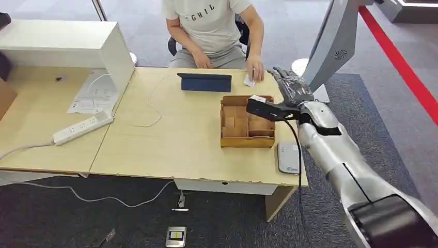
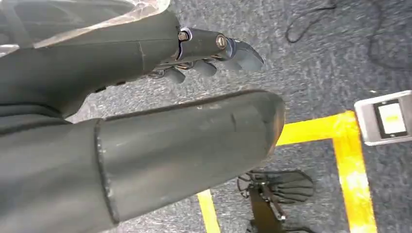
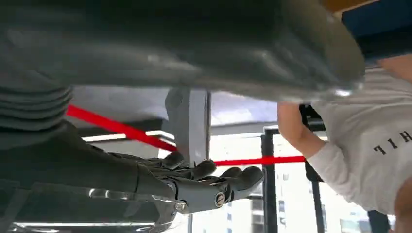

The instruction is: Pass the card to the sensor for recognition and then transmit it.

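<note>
Currently over the tabletop (image 1: 170, 150): wooden tray (image 1: 247, 142), grey sensor (image 1: 288, 157) beside it. My right robot hand (image 1: 290, 85) spread, holding nothing. White card (image 1: 249, 80) under the person's hand (image 1: 254, 70): likely light, stiff, slick; pinch an edge.

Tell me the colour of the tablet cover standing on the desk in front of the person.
Dark navy blue; the tablet cover shows best in the head view.

The silver right arm (image 1: 335, 150) reaches forward past the compartmented wooden box (image 1: 247, 123), its dark right hand (image 1: 290, 85) empty, fingers extended. The grey left hand (image 2: 214, 51) hangs, fingers loosely apart.
</note>
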### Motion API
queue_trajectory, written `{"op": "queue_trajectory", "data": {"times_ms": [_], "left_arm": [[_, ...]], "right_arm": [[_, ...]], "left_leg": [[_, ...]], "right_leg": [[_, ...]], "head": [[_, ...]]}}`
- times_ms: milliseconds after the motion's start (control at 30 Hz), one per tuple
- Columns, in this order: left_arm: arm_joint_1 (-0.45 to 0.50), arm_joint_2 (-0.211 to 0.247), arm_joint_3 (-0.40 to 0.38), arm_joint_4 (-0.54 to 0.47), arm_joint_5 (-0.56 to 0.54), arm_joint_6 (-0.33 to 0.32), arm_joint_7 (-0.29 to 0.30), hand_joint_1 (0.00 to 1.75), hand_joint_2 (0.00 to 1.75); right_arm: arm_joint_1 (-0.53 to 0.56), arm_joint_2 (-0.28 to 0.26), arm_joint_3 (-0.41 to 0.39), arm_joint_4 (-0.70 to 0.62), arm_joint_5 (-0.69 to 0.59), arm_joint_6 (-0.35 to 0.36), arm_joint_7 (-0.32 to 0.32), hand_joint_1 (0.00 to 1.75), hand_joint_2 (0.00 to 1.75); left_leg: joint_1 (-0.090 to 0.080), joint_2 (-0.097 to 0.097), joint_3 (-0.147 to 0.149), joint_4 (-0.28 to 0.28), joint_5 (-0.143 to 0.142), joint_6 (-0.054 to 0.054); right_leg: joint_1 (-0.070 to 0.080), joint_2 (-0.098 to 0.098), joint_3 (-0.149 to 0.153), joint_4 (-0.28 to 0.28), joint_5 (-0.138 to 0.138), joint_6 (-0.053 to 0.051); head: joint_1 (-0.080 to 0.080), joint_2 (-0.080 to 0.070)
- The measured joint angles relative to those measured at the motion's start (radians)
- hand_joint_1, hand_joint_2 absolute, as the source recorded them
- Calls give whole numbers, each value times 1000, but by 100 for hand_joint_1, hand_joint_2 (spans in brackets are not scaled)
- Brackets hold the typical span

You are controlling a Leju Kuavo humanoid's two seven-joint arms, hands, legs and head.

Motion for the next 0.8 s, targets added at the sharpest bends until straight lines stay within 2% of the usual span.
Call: {"op": "queue_trajectory", "data": {"times_ms": [133,233,267,367,467,533,800], "left_arm": [[0,1,3,0,8,8,3,0,0],[-3,3,5,0,18,13,4,0,0],[-3,5,5,0,19,15,5,0,0],[-3,9,6,0,27,15,6,0,0],[4,13,6,0,39,18,-3,0,0],[6,13,7,0,39,21,-3,0,0],[6,13,8,0,43,26,-6,0,0]], "right_arm": [[59,-19,-70,-73,-93,36,25,0,0],[119,-50,-112,-171,-178,96,79,0,0],[143,-59,-124,-209,-212,118,102,0,175],[232,-97,-150,-360,-282,167,185,0,175],[316,-124,-154,-492,-291,177,243,0,175],[355,-139,-154,-567,-292,177,252,0,175],[399,-166,-159,-704,-290,176,271,0,175]], "left_leg": [[0,0,0,0,0,0],[0,0,1,0,0,0],[0,0,1,0,0,0],[0,0,0,0,0,0],[0,0,0,0,-1,0],[0,0,0,0,-1,0],[0,1,0,0,0,0]], "right_leg": [[0,0,0,0,0,0],[0,0,0,0,0,0],[0,0,0,0,0,0],[0,0,1,0,0,0],[0,1,0,0,0,0],[0,1,-1,0,0,0],[0,1,0,0,0,0]], "head": [[-1,0],[0,0],[0,0],[0,0],[0,0],[0,0],[0,0]]}}
